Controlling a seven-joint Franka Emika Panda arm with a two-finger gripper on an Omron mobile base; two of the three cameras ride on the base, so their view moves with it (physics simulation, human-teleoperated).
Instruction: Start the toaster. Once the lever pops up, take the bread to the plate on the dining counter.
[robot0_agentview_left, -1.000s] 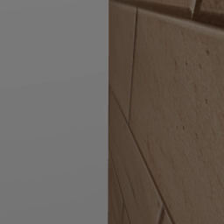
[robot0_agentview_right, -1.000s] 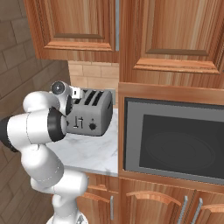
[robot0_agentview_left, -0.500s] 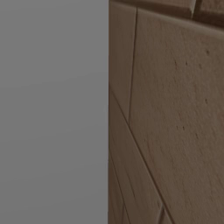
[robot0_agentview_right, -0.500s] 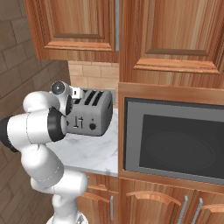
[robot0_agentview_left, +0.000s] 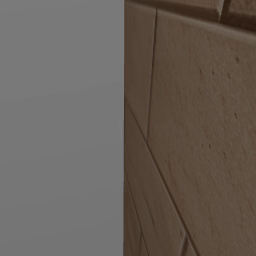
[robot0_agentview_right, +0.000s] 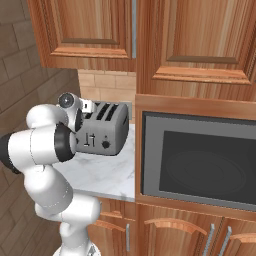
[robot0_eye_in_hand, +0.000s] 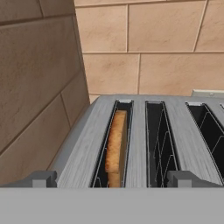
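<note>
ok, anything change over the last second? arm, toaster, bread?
Nothing visibly changed. In the right base view the arm is in the same pose beside the toaster on the counter, next to the microwave. The gripper is open above the toaster's top, and the bread sits in the leftmost slot.

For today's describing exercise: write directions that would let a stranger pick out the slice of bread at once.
Find the built-in microwave below the wooden cabinets; left of it, on the marble counter, stands a silver-grey toaster. The bread stands on edge in the toaster's leftmost slot, nearest the brick wall; it is brown, and the neighbouring slots hold nothing.
</note>
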